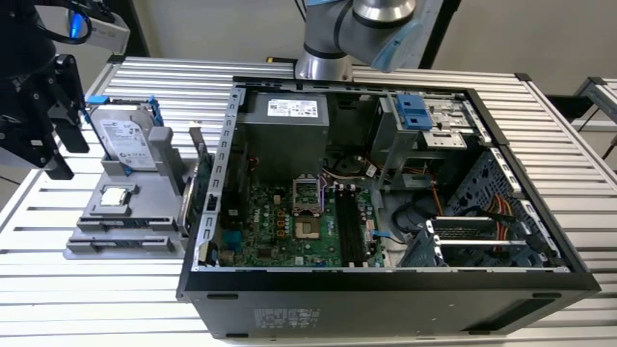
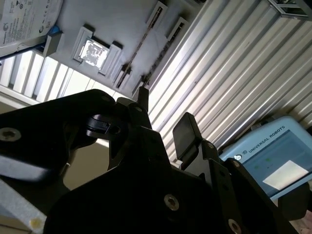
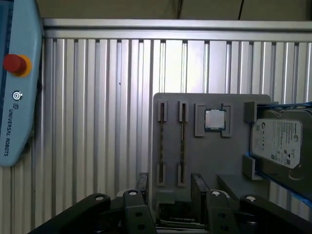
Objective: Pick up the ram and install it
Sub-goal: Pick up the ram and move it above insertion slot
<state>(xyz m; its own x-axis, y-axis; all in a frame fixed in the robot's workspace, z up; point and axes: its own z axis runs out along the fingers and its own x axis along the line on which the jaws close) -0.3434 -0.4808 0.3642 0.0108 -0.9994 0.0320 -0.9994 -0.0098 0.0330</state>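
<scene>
Two thin dark ram sticks (image 3: pixel 183 144) stand on edge in the slots of a grey holder (image 3: pixel 229 183), side by side; the other ram stick (image 3: pixel 162 144) is just beside the first. In the second wrist view the ram sticks (image 2: pixel 139 53) run across the same holder (image 2: pixel 124 22). My gripper (image 3: pixel 169 187) hovers above the holder's near end, open, with nothing between its black fingers (image 3: pixel 199 187). In the exterior view the gripper (image 1: pixel 60 144) hangs at the exterior view's left of the holder (image 1: pixel 126 217). The black memory slots (image 1: pixel 349 225) lie on the motherboard inside the open computer case (image 1: pixel 386 282).
On the holder also sit a small square silver processor chip (image 3: pixel 214 119) and a silver hard drive in a blue frame (image 3: pixel 280 144). A pale blue teach pendant (image 3: pixel 14 83) with a red button lies on the ribbed metal table (image 3: pixel 97 122). The arm's base (image 1: pixel 323 58) rises behind the case.
</scene>
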